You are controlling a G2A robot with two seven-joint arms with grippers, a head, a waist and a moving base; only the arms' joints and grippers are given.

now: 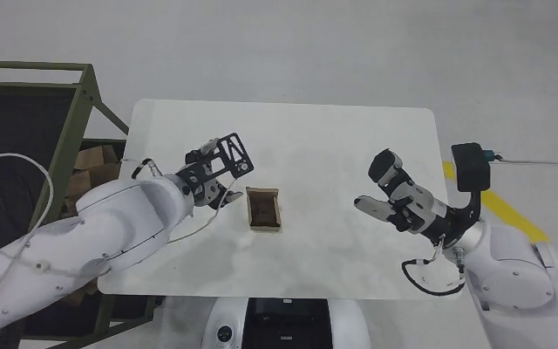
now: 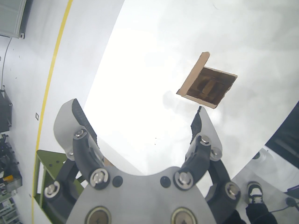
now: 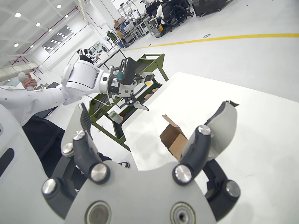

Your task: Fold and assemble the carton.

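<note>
Carton (image 1: 263,209) was erected, bottom apparently folded, top flaps not yet closed; left gripper (image 2: 137,108) and right gripper (image 3: 155,108) both spread wide, empty, flanking it.

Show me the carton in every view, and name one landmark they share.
Top view: carton in the middle of the table, between left gripper and right gripper, nearer the left.
Left wrist view: carton on the table just past the left gripper, opening toward the camera.
Right wrist view: carton partly behind one right gripper finger, flap raised.
Shared landmark: the green cart beside the table.
</note>
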